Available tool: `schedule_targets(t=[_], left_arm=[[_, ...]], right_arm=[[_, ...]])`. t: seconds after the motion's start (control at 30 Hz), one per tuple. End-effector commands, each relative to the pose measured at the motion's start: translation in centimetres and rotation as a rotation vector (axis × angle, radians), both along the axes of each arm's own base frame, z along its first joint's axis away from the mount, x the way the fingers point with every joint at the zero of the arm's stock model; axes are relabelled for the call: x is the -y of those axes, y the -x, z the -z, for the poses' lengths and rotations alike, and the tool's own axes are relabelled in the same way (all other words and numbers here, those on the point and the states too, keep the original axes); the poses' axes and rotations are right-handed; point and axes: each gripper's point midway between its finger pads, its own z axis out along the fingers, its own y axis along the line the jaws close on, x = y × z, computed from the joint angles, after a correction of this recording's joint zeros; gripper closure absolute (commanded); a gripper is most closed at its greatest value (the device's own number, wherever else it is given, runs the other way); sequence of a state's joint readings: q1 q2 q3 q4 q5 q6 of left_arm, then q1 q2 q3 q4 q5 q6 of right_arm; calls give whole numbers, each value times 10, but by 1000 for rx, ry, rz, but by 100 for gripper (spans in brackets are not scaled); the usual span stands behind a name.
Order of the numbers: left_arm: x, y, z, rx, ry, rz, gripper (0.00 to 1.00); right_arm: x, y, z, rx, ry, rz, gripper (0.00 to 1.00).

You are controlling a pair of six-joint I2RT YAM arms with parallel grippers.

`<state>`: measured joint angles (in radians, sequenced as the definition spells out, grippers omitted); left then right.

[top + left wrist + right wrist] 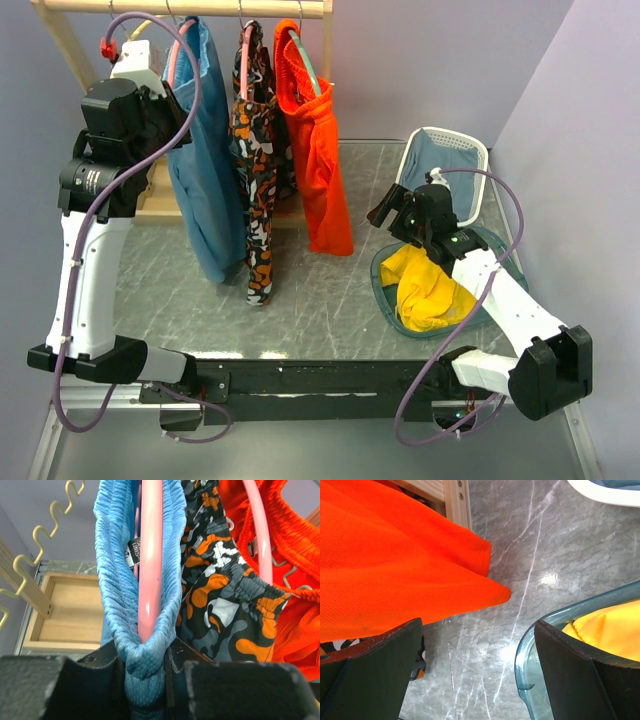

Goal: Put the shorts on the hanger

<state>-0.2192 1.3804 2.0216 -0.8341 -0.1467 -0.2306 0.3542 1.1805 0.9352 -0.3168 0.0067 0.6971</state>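
Left fingers [55, 690] clamp the shorts [117, 580] waistband just beside the hanger [150, 555], likely seating it; right gripper [475, 675] spread empty, well right of hanger.

Small dark tag [134, 551] on shorts [112, 580] waistband, white lettering too blurred to read; nothing else legible

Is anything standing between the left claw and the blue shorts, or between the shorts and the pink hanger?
Nothing visible does. The left claw grips the shorts, which already wrap around the hanger.
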Motion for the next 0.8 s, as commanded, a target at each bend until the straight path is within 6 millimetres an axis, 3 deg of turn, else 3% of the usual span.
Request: schedule_targets(t=[0.0, 0.23, 0.37, 0.57, 0.7, 0.77], left_arm=[[-3, 13, -87, 290, 64, 3, 99], [5, -14, -78, 292, 54, 15, 99], [15, -34, -52, 228, 27, 49, 99], [15, -40, -28, 172, 18, 45, 97], [5, -33, -27, 150, 29, -7, 49], [-5, -23, -37, 168, 54, -65, 30]], right_arm=[[-8, -10, -25, 70, -20, -15, 0], [-10, -10, -26, 71, -17, -18, 0], [-11, -8, -26, 73, -20, -21, 0], [-13, -3, -28, 79, -24, -28, 0], [-15, 0, -30, 81, -22, -39, 0], [-15, 1, -34, 90, -23, -44, 0]])
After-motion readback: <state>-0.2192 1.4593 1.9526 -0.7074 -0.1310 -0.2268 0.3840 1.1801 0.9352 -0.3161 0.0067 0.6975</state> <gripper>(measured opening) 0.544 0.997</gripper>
